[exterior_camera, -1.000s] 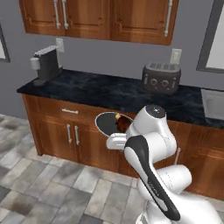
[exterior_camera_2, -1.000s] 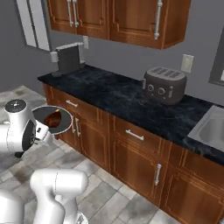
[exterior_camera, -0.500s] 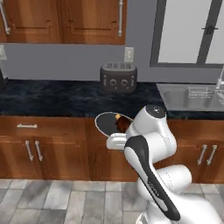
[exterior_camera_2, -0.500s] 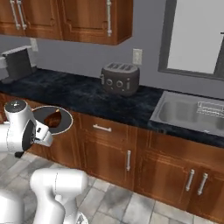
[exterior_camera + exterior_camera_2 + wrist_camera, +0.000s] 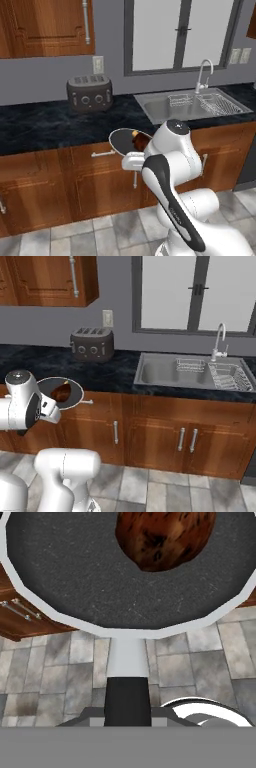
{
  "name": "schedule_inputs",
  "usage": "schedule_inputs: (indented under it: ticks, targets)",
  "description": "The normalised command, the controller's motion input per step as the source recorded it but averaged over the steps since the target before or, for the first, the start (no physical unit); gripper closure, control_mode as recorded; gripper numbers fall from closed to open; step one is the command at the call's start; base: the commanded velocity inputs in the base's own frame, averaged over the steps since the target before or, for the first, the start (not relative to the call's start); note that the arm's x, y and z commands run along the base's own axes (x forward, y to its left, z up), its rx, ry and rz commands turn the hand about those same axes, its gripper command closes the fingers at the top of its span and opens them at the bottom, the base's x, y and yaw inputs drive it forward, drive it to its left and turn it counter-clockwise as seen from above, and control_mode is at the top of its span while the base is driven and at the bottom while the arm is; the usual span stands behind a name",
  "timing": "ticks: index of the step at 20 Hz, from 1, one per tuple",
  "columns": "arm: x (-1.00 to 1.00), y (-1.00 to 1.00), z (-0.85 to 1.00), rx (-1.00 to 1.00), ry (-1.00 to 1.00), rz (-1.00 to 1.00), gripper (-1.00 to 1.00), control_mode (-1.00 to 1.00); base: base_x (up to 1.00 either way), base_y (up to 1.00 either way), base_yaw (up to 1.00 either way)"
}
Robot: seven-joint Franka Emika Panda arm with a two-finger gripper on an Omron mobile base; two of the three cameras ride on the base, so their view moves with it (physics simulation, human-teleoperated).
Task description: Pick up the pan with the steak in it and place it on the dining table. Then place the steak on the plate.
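Behind the arm, the pan (image 5: pixel 124 140) and steak (image 5: pixel 140 140) sit half hidden, handle clenched by the end effector (image 5: pixel 127 709).

We see our white arm (image 5: pixel 172 195) rising from the five o'clock corner of the left base view, bent at a dark elbow and curling toward ten o'clock. In the right base view the forearm (image 5: pixel 17 406) sits at nine o'clock. Our hand (image 5: pixel 131 161) is held level at mid-height, wrist turned sideways. Its fingers are clamped tight on the pan (image 5: pixel 100 577) by its black handle (image 5: pixel 127 699), at six o'clock in the hand view.
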Motion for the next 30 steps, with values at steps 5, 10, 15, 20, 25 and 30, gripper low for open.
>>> schedule_inputs:
  ticks: [5, 10, 15, 20, 25, 30]
  targets:
    - [0.0, 0.0, 0.0, 0.0, 0.0, 0.0, 1.0, 1.0, 0.0, 0.0, -0.06]
    - [0.0, 0.0, 0.0, 0.0, 0.0, 0.0, 1.0, 1.0, 0.0, 0.0, -0.02]
    - [0.0, 0.0, 0.0, 0.0, 0.0, 0.0, 1.0, 1.0, 0.0, -0.02, -0.46]
    - [0.0, 0.0, 0.0, 0.0, 0.0, 0.0, 1.0, 1.0, 0.03, -0.01, -0.18]
    - [0.0, 0.0, 0.0, 0.0, 0.0, 0.0, 1.0, 1.0, -0.08, -0.02, 0.25]
    - [0.0, 0.0, 0.0, 0.0, 0.0, 0.0, 1.0, 1.0, -0.05, 0.0, 0.5]
